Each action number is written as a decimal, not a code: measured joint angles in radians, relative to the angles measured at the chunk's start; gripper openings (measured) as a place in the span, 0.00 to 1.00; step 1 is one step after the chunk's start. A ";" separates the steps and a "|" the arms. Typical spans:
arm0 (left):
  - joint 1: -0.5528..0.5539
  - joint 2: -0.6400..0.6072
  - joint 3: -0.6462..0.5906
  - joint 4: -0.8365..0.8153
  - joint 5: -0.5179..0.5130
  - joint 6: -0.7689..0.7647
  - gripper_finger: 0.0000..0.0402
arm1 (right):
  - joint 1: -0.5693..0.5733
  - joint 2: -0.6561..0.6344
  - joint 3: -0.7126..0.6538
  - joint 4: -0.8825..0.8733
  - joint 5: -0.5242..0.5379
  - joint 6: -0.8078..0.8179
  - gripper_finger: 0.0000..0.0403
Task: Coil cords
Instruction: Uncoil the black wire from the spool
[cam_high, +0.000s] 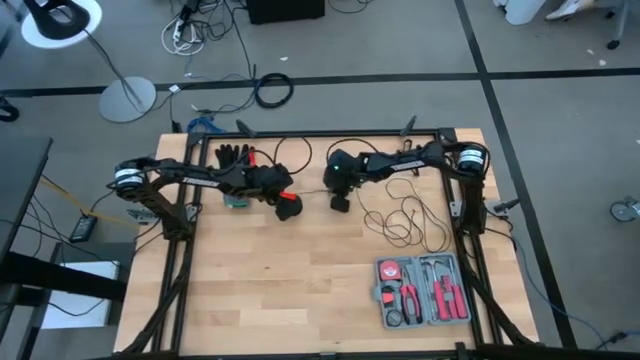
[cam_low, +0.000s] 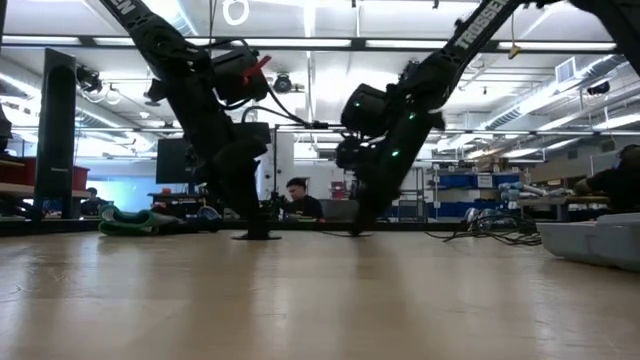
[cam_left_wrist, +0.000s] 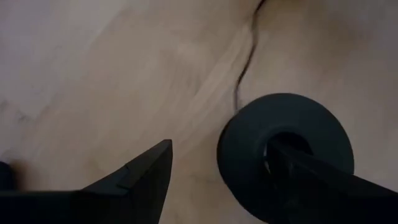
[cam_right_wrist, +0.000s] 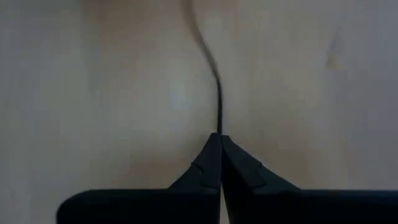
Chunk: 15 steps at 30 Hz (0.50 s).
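The thin black cord (cam_high: 405, 222) lay on the pale wooden table (cam_high: 280, 290), its loose tangle of loops spread right of centre below the right arm, while a straighter run led left across the far part of the table toward its round black disc end (cam_left_wrist: 285, 152). In the left wrist view that disc sat flat on the wood with the wire trailing away from it. The left gripper (cam_left_wrist: 227, 180) stood over it with jaws spread wide, one finger (cam_left_wrist: 323, 186) reaching across the disc's middle and the other beside it; nothing was clamped. The right gripper (cam_right_wrist: 220, 163) was down at the table with its fingertips pressed together, pinching the wire, which ran straight out from between the tips.

To coil well, the disc end probably needed to be held firmly as an anchor while the pinched wire was led round it in even turns, with little tension so the thin wire would not slip from the tips or drag the tangle into knots.

Near the table's right near corner lay an open grey tool case (cam_high: 424, 291) holding red-handled pliers (cam_high: 410, 300) and other small hand tools. A black glove (cam_high: 233, 155) lay at the far left.
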<state>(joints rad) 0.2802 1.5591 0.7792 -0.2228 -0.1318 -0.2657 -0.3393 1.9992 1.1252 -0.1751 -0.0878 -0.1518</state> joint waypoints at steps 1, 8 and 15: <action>0.000 -0.001 0.000 0.000 0.000 0.000 0.66 | 0.000 -0.014 0.000 -0.049 0.000 0.010 0.01; 0.000 -0.004 0.000 0.018 -0.002 0.000 0.66 | 0.064 -0.176 -0.013 -0.623 -0.006 0.032 0.00; 0.000 -0.004 0.002 0.018 -0.001 0.000 0.66 | 0.125 -0.335 -0.022 -1.164 0.041 0.140 0.00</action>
<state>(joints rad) 0.2802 1.5547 0.7815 -0.2051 -0.1332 -0.2658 -0.2145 1.6642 1.1035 -1.3395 -0.0469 -0.0118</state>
